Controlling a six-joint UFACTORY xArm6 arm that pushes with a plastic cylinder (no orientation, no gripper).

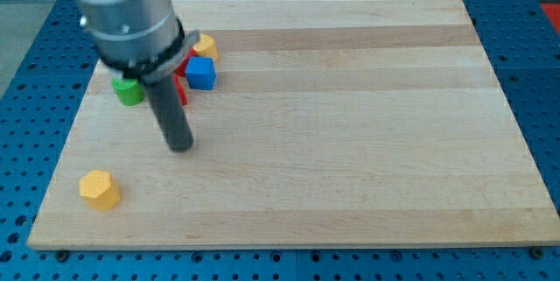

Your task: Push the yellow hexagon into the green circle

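The yellow hexagon (100,190) lies near the bottom left corner of the wooden board (350,141). The green circle (128,90) sits near the upper left, partly hidden by the arm. My tip (179,146) rests on the board, up and to the right of the yellow hexagon and down and to the right of the green circle. It touches neither block.
A blue cube (200,73), a red block (181,84) partly hidden behind the rod, and a second yellow block (205,46) cluster just right of the arm at the upper left. The blue pegboard table (542,71) surrounds the board.
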